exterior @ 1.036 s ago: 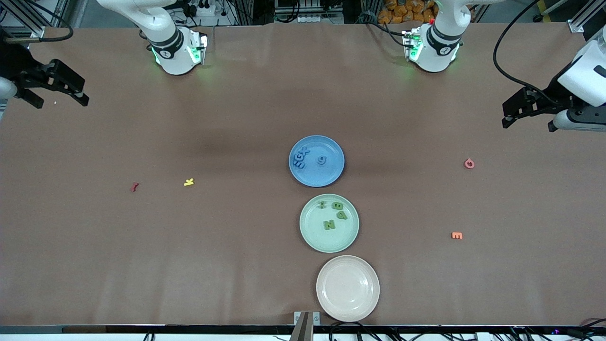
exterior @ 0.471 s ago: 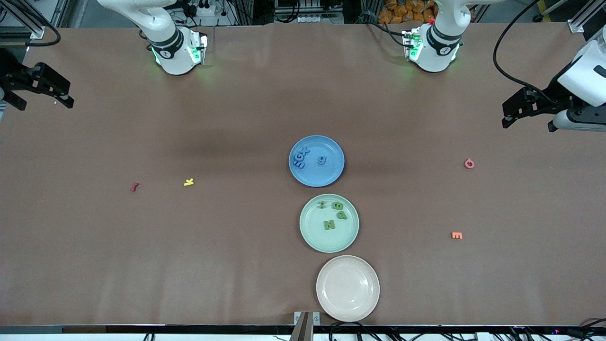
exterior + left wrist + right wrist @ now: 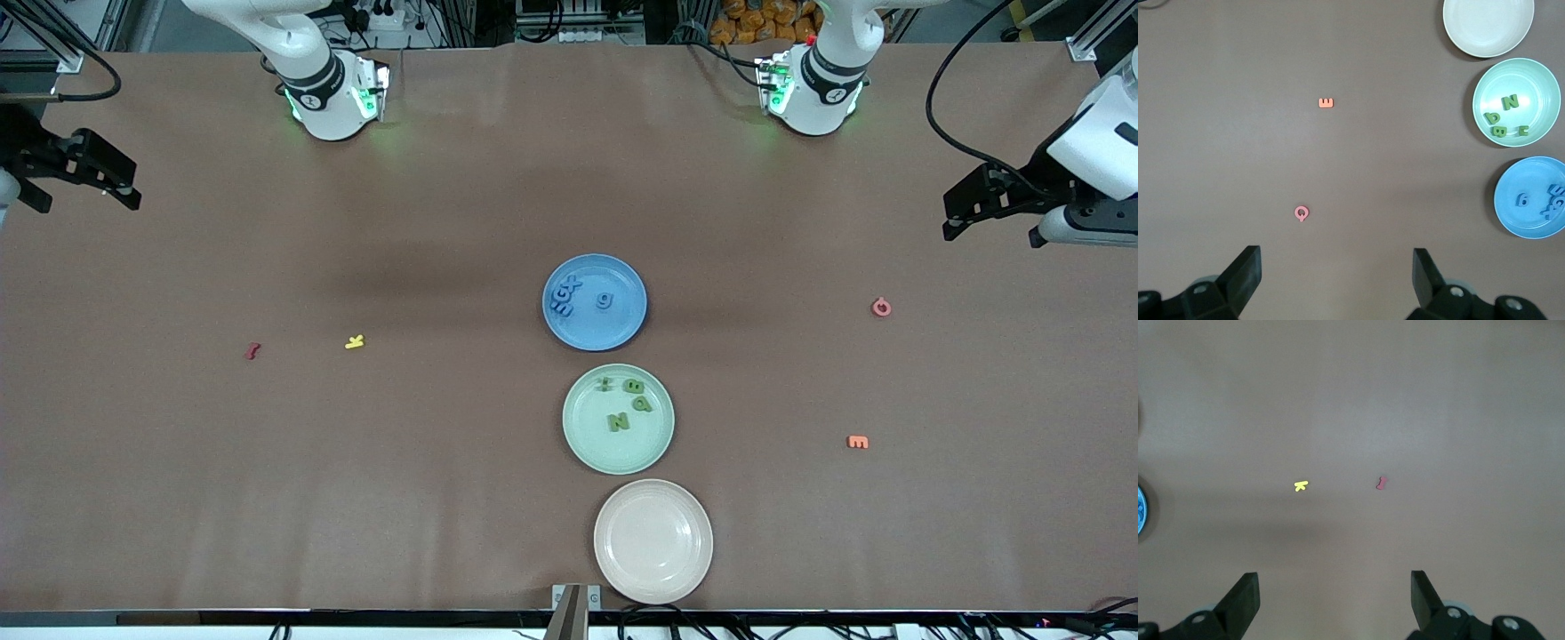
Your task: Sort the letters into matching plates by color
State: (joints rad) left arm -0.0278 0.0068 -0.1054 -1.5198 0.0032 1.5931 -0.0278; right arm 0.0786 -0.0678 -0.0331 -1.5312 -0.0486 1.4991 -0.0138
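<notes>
The blue plate (image 3: 622, 327) at mid-table holds four blue letters: a cluster (image 3: 564, 295) near its rim and a "g" (image 3: 605, 300). The pale green plate (image 3: 589, 437), nearer the front camera, holds four green letters (image 3: 618, 420). Both plates also show in the left wrist view, blue (image 3: 1519, 223) and green (image 3: 1538, 83). My left gripper (image 3: 965, 218) is open and empty, up over the left arm's end of the table (image 3: 1337, 267). My right gripper (image 3: 84, 197) is open and empty, up over the right arm's end (image 3: 1335, 590).
A beige-pink plate (image 3: 653, 573) stands empty at the front edge. A pink letter (image 3: 881, 308) and an orange letter (image 3: 858, 442) lie toward the left arm's end. A yellow k (image 3: 355, 341) and a red letter (image 3: 252, 351) lie toward the right arm's end.
My right gripper has drawn back toward the right arm's end of the table and now hangs almost still. The left arm, plates and letters have not moved.
</notes>
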